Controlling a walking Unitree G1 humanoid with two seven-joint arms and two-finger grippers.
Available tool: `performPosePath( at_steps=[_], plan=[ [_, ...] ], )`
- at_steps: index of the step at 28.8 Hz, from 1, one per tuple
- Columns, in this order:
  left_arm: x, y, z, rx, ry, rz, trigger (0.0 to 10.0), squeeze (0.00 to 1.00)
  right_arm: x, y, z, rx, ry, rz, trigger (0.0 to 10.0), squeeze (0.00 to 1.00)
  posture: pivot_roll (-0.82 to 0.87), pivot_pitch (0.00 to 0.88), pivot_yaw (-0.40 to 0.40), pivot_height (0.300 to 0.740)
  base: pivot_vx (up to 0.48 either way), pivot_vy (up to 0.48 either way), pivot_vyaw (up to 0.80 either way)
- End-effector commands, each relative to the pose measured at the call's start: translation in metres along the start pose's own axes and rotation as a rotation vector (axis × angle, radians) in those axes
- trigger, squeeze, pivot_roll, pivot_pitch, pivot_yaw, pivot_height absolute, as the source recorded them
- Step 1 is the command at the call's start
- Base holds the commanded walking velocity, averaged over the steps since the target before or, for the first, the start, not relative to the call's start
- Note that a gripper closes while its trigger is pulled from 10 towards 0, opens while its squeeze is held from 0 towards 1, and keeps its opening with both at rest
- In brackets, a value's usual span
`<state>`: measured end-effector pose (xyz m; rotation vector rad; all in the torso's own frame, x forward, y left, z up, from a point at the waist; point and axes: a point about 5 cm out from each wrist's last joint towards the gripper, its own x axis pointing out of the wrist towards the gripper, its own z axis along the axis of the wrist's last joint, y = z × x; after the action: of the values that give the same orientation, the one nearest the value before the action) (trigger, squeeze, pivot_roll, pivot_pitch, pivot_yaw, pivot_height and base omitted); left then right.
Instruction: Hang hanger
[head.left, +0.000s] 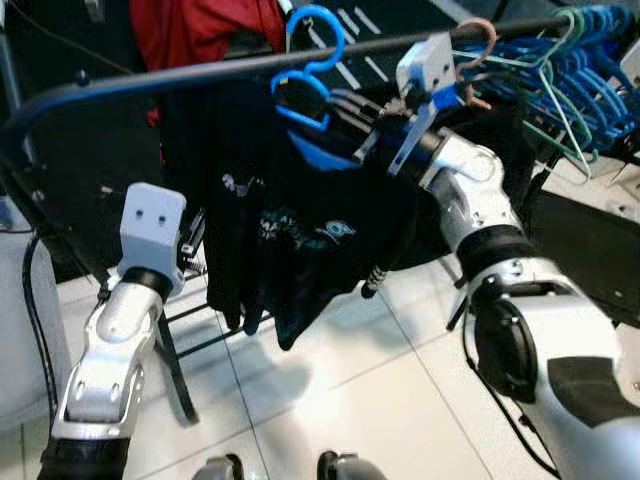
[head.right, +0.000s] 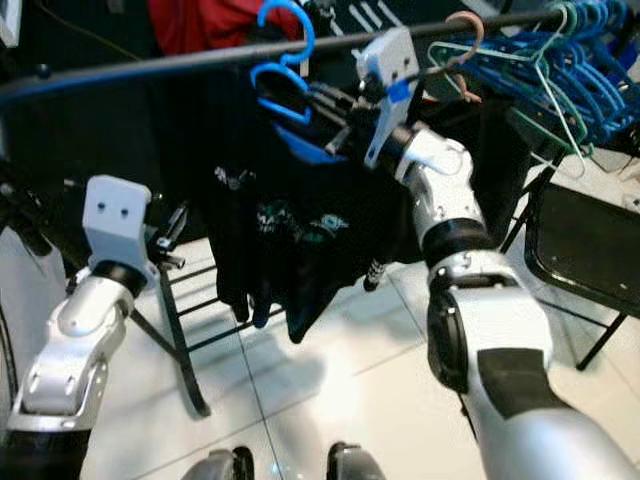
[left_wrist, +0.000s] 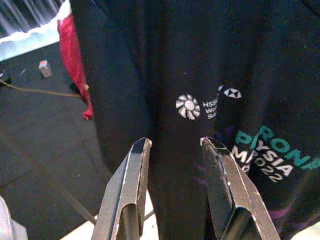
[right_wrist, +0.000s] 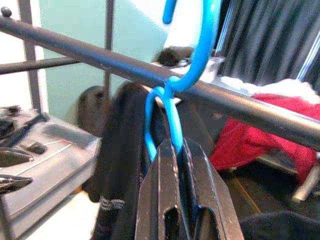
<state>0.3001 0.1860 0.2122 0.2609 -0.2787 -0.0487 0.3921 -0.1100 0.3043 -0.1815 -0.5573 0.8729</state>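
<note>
A blue plastic hanger (head.left: 310, 60) carries a black T-shirt (head.left: 290, 220) with teal print. My right gripper (right_wrist: 174, 146) is shut on the hanger's neck just under the hook, up at the black clothes rail (head.left: 150, 80). The hook (right_wrist: 200, 45) crosses the rail (right_wrist: 100, 57) and rises above it; I cannot tell whether it rests on the rail. Lower down on the left, my left gripper (left_wrist: 172, 145) is open beside the shirt's side (left_wrist: 200, 75), with nothing between its fingers.
Several blue and green hangers (head.left: 570, 60) crowd the rail's right end. A red garment (head.left: 200, 25) hangs behind the rail. A black chair (head.left: 590, 240) stands at the right, and the rack's leg (head.left: 175, 360) is on the white tiled floor (head.left: 350, 400) by my left arm.
</note>
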Motion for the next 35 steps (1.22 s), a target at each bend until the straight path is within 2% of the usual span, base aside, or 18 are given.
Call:
performPosePath(
  at_steps=[1,3,6,8,12,16,19,22,24,26,27,28,29,30,31,33,34,35],
  plan=[
    [0.0,-0.003,-0.004,0.018,0.015,-0.023,10.0,0.0,0.001,0.0,0.009,-0.015,-0.072,-0.032,0.0,0.0,-0.02,0.125,-0.016,0.74,0.0,0.0,0.0],
    [0.0,-0.004,-0.005,0.019,0.014,-0.027,10.0,0.0,0.0,0.007,0.002,-0.008,-0.074,-0.038,0.0,0.0,-0.02,0.125,-0.016,0.74,0.0,0.0,0.0],
    [0.005,-0.008,-0.006,0.02,0.014,-0.062,10.0,0.0,-0.006,0.039,-0.023,0.012,-0.034,-0.047,0.0,0.0,-0.02,0.128,0.005,0.74,0.0,0.0,0.0],
    [0.006,-0.01,-0.005,0.022,0.012,-0.075,10.0,0.0,-0.008,0.045,-0.028,0.016,-0.019,-0.052,0.0,0.0,-0.02,0.129,0.006,0.74,0.0,0.0,0.0],
    [0.007,-0.012,-0.005,0.025,0.009,-0.085,10.0,0.0,-0.01,0.045,-0.031,0.025,0.001,-0.064,0.0,0.0,-0.02,0.134,0.007,0.74,0.0,0.0,0.0],
    [0.006,-0.016,-0.008,0.033,0.019,-0.11,10.0,0.0,-0.019,0.039,-0.044,0.096,0.091,-0.126,0.0,0.0,-0.02,0.138,-0.004,0.74,0.0,0.0,0.0],
    [0.003,-0.019,-0.012,0.034,0.032,-0.124,10.0,0.0,-0.033,0.04,-0.062,0.178,0.207,-0.165,0.0,0.0,-0.02,0.138,-0.014,0.74,0.0,0.0,0.0],
    [0.003,-0.019,-0.012,0.034,0.032,-0.124,10.0,0.0,-0.033,0.04,-0.062,0.178,0.207,-0.165,0.0,0.0,-0.02,0.138,-0.014,0.74,0.0,0.0,0.0],
    [-0.004,-0.022,-0.028,0.068,0.104,-0.158,10.0,0.0,-0.057,0.052,-0.082,0.215,0.313,-0.122,0.0,0.0,-0.03,0.139,-0.023,0.74,0.0,0.0,0.0],
    [-0.004,-0.022,-0.028,0.068,0.104,-0.158,10.0,0.0,-0.057,0.052,-0.082,0.215,0.313,-0.122,0.0,0.0,-0.03,0.139,-0.023,0.74,0.0,0.0,0.0],
    [-0.008,-0.023,-0.037,0.087,0.141,-0.171,10.0,0.0,-0.068,0.058,-0.089,0.235,0.353,-0.094,0.0,0.0,-0.03,0.139,-0.023,0.74,0.0,0.0,0.0],
    [-0.008,-0.023,-0.037,0.087,0.141,-0.171,10.0,0.0,-0.068,0.058,-0.089,0.235,0.353,-0.094,0.0,0.0,-0.03,0.139,-0.023,0.74,0.0,0.0,0.0],
    [-0.014,-0.022,-0.046,0.096,0.171,-0.172,10.0,0.0,-0.083,0.064,-0.096,0.252,0.392,-0.075,0.0,0.0,-0.04,0.145,-0.023,0.74,0.0,0.0,0.0],
    [-0.014,-0.022,-0.046,0.096,0.171,-0.172,10.0,0.0,-0.083,0.064,-0.096,0.252,0.392,-0.075,0.0,0.0,-0.04,0.145,-0.023,0.74,0.0,0.0,0.0],
    [-0.018,-0.021,-0.049,0.067,0.185,-0.161,10.0,0.0,-0.097,0.069,-0.098,0.267,0.397,-0.062,0.0,0.0,-0.03,0.147,-0.023,0.74,0.0,0.0,0.0],
    [-0.018,-0.021,-0.049,0.067,0.185,-0.161,10.0,0.0,-0.097,0.069,-0.098,0.267,0.397,-0.062,0.0,0.0,-0.03,0.147,-0.023,0.74,0.0,0.0,0.0],
    [-0.019,-0.021,-0.049,0.019,0.187,-0.154,10.0,0.0,-0.105,0.073,-0.096,0.278,0.384,-0.05,0.0,0.0,-0.04,0.148,-0.022,0.74,0.0,0.0,0.0],
    [-0.019,-0.021,-0.049,0.019,0.187,-0.154,10.0,0.0,-0.105,0.073,-0.096,0.278,0.384,-0.05,0.0,0.0,-0.04,0.148,-0.022,0.74,0.0,0.0,0.0]
  ],
)
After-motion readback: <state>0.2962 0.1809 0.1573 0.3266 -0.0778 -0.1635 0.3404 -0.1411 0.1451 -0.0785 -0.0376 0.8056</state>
